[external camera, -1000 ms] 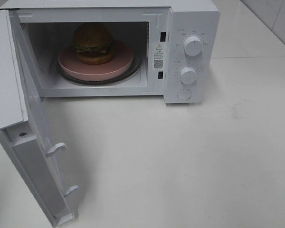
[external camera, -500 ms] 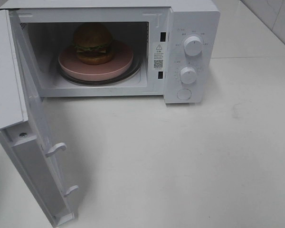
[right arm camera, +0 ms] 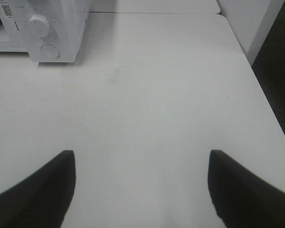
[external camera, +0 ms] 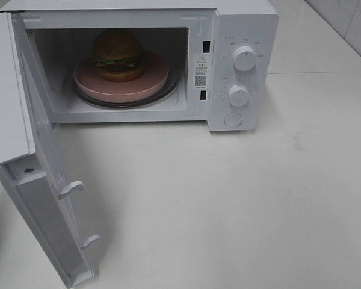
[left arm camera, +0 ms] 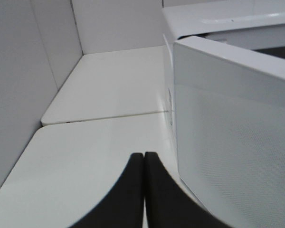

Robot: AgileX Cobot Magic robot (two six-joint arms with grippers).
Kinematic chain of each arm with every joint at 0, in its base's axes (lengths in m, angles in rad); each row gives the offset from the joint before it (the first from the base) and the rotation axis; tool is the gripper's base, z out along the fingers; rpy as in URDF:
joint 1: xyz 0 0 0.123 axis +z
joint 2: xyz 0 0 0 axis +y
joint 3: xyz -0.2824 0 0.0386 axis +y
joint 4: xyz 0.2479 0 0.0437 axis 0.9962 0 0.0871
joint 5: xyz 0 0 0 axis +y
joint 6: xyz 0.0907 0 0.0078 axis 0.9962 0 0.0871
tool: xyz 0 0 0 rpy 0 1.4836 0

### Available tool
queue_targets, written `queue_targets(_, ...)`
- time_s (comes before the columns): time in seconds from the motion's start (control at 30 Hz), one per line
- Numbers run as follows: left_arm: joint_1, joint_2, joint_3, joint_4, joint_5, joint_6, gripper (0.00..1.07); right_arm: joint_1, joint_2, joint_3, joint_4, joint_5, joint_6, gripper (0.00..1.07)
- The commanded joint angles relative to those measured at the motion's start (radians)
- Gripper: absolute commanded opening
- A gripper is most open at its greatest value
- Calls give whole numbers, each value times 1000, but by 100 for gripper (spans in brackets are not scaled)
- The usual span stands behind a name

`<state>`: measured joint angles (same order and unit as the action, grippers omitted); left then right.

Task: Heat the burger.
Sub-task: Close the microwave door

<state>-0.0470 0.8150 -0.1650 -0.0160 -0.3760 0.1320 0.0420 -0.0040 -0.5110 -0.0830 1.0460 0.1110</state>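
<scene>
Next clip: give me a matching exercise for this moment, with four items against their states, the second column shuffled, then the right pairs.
Column 1
1. burger
2. microwave door
3. left gripper
4. right gripper

Column 2
A. open, over the table
B. on the pink plate inside the microwave
C. shut, nothing between the fingers
D. swung wide open

Pairs: 1-B; 2-D; 3-C; 4-A
</scene>
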Motion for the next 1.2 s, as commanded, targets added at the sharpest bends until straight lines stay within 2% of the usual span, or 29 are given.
queue_targets(0.03, -15, 29, 3, 22, -41, -4, 0, -5, -26, 1, 0, -4, 5, 74)
queue_targets(0.1, -43, 129, 3, 30, -114, -4, 0, -5, -26, 1, 0, -4, 5, 74)
queue_targets(0.23, -67, 206, 1, 30, -157, -4, 0, -5, -26, 1, 0, -4, 5, 74)
queue_targets(0.37, -130, 318, -19, 38, -179, -4, 0, -5, -26, 1, 0, -4, 5, 74)
queue_targets(0.6, -203, 417, -57, 74, -230, -13, 0, -5, -26, 1, 0, -4, 5, 74)
queue_targets(0.73, -250, 496, -90, 82, -258, -51, 0, -5, -26, 1, 0, -4, 5, 74)
queue_targets(1.2, -359, 649, -209, 97, -280, -52, 0, -5, -26, 1, 0, -4, 4, 74)
